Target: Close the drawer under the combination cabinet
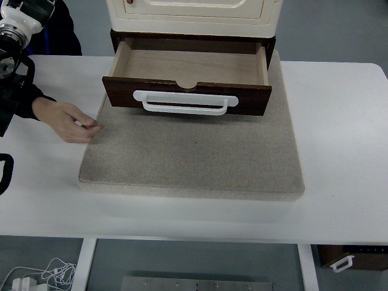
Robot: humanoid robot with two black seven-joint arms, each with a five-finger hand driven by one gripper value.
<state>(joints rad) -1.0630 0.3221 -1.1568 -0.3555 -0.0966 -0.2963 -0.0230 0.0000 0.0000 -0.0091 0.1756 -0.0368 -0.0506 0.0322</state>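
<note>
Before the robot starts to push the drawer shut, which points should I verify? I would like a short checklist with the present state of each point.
1. Drawer is open and needs closing: ok, it is pulled far out from under the cabinet.
2. Drawer inside is free of things: ok, only bare wood shows.
3. White handle on the drawer front is reachable: ok, nothing covers it.
4. Person's hand is away from the drawer: ok, it rests at the left edge of the mat, though it is close by.
5. Left arm is ready: cannot tell, only part shows at the left edge.
6. Right arm in view: not ok, it does not show.
</note>
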